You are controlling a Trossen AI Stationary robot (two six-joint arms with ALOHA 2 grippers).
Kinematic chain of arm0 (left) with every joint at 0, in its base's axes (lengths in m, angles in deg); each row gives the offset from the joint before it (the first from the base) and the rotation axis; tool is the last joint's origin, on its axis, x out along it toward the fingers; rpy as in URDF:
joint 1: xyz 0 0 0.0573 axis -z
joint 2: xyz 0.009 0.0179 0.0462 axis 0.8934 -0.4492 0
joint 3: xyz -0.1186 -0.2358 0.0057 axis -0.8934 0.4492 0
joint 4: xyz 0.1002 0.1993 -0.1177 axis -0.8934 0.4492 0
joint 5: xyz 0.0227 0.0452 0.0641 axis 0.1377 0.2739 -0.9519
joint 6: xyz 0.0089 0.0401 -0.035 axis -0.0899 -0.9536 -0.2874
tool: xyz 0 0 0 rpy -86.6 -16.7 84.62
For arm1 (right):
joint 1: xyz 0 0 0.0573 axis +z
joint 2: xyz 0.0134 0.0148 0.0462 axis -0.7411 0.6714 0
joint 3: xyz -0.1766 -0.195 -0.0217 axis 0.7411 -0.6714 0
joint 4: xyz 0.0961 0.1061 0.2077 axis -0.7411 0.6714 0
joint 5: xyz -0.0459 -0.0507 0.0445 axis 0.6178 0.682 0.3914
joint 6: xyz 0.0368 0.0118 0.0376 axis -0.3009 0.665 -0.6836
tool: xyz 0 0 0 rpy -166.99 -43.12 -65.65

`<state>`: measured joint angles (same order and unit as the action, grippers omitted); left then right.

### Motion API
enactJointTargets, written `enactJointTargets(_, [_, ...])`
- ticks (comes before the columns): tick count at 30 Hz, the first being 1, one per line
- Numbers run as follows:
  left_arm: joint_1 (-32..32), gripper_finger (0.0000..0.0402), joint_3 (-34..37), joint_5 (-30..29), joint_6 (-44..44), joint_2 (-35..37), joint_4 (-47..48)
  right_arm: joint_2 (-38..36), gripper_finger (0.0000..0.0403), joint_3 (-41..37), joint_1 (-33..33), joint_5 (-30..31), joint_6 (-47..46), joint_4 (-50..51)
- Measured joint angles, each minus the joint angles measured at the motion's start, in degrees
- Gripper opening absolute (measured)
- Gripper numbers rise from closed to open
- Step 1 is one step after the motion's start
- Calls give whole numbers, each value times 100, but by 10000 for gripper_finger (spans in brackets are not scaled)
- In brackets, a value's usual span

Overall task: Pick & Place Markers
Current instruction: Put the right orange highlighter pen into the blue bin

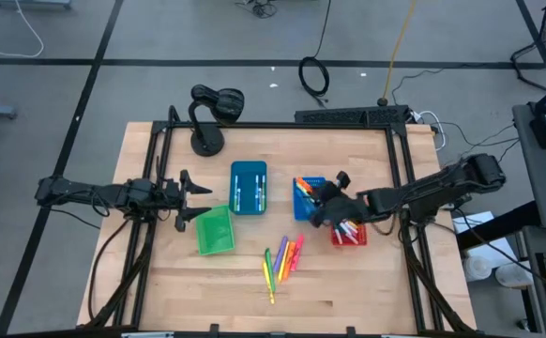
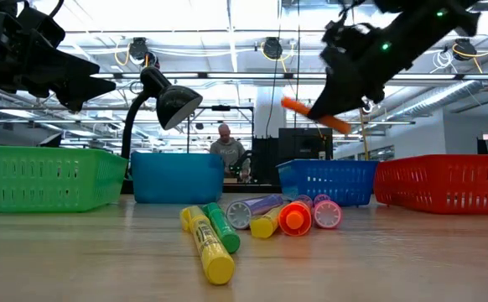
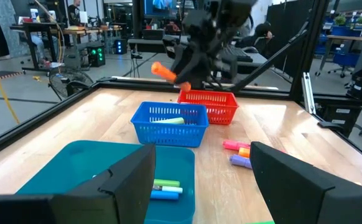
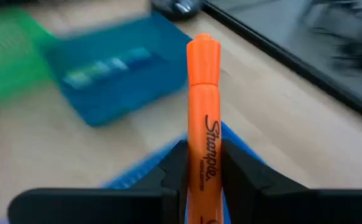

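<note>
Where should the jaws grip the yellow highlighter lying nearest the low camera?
Mid-barrel of the yellow highlighter, coming straight down, jaws closing across its width. It lies flat on the table with the green marker close alongside near its far end, so the nearer half offers more room.

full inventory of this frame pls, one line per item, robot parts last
orange marker: one, held above the blue mesh bin
loose markers: several, neon mixed, table front centre
teal bin: one, markers inside, centre
blue mesh bin: one, markers inside, right of teal
red bin: one, markers inside, right
green bin: one, left
desk lamp: one, black, back
left gripper: open, near green bin
right gripper: fingers clamp orange marker
</note>
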<state>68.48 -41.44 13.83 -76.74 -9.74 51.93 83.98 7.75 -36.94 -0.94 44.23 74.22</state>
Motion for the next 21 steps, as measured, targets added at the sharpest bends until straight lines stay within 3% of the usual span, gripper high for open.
enactJointTargets(5, [0,267,0,2,0,-2,15,-775,63,-886,-80,-511,168,-1270])
enactJointTargets(12, [0,267,-2,3,0,0,16,-1213,58,-1136,-152,-514,-116,-886])
enactJointTargets(21, [0,267,-2,2,2,-2,4,-1028,56,-1136,-327,-508,-304,-1196])
